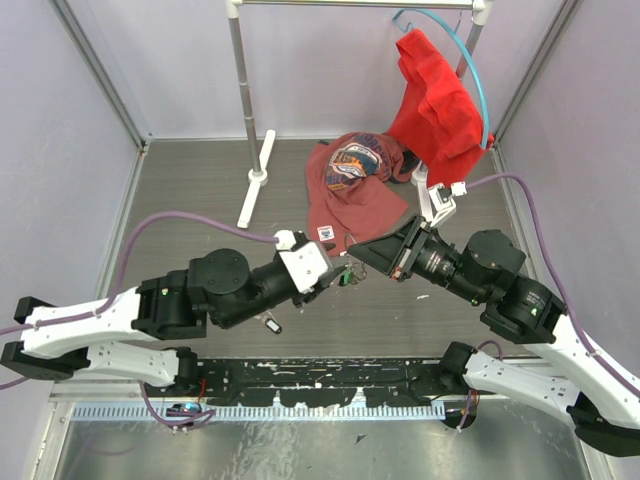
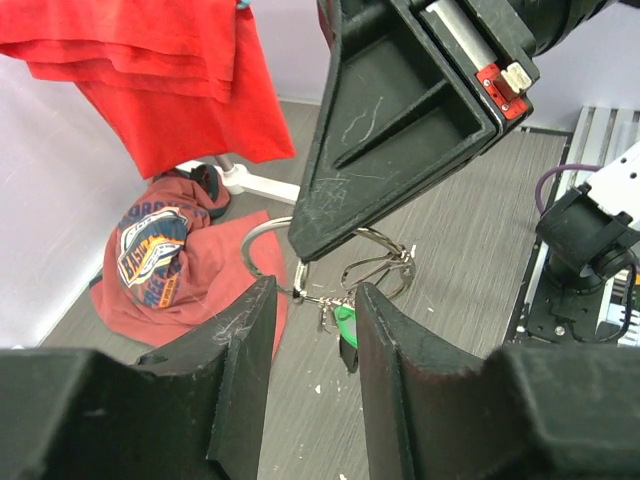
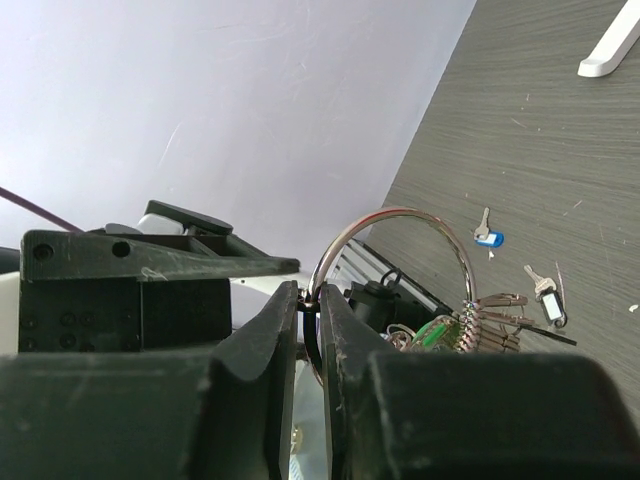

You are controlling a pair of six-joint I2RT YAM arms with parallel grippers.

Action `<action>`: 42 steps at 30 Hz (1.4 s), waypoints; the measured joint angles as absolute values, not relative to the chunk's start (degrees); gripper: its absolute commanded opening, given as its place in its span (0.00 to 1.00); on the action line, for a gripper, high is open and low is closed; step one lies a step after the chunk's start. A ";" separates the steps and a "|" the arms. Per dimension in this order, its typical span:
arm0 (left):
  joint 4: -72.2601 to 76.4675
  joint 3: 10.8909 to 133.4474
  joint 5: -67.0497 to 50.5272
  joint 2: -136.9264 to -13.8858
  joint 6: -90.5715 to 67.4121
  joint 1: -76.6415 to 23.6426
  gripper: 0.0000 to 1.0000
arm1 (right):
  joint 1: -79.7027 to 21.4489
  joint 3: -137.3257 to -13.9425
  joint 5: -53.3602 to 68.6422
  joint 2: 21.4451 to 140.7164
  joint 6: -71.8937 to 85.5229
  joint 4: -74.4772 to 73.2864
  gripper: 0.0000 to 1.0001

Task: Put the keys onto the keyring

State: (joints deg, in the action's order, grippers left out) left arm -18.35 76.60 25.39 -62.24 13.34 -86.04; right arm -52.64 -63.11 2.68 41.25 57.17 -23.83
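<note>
The keyring (image 3: 398, 214) is a silver wire ring with a green tag (image 3: 436, 331) and a few small keys bunched at its lower side. My right gripper (image 3: 310, 292) is shut on the ring's left side and holds it above the table. In the left wrist view the ring (image 2: 262, 243) hangs from the right gripper's tip, with the green tag (image 2: 345, 322) dangling below. My left gripper (image 2: 317, 290) is open, one finger on each side of the tag. Two loose keys lie on the table, one blue-headed (image 3: 487, 236) and one black-and-white (image 3: 546, 298). One loose key (image 1: 272, 324) also shows in the top view.
A rust-red printed shirt (image 1: 352, 185) lies crumpled at the back of the table. A bright red shirt (image 1: 435, 105) hangs from a white rack (image 1: 252, 130). Pale walls close in the table on the left, right and back.
</note>
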 measured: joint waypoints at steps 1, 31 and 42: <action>-18.35 76.62 25.41 -62.83 13.50 -86.04 0.38 | -52.64 -63.11 2.68 41.25 57.17 -23.83 0.01; -18.52 77.12 27.09 -64.38 14.57 -86.04 0.00 | -52.64 -63.11 3.31 40.77 57.65 -23.51 0.31; -18.50 77.12 26.44 -63.90 14.57 -86.04 0.00 | -52.64 -63.09 3.38 40.75 58.48 -22.61 0.31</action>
State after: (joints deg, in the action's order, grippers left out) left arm -18.50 77.12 26.44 -63.90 14.57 -86.04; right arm -52.64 -63.09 3.38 40.75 58.48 -22.61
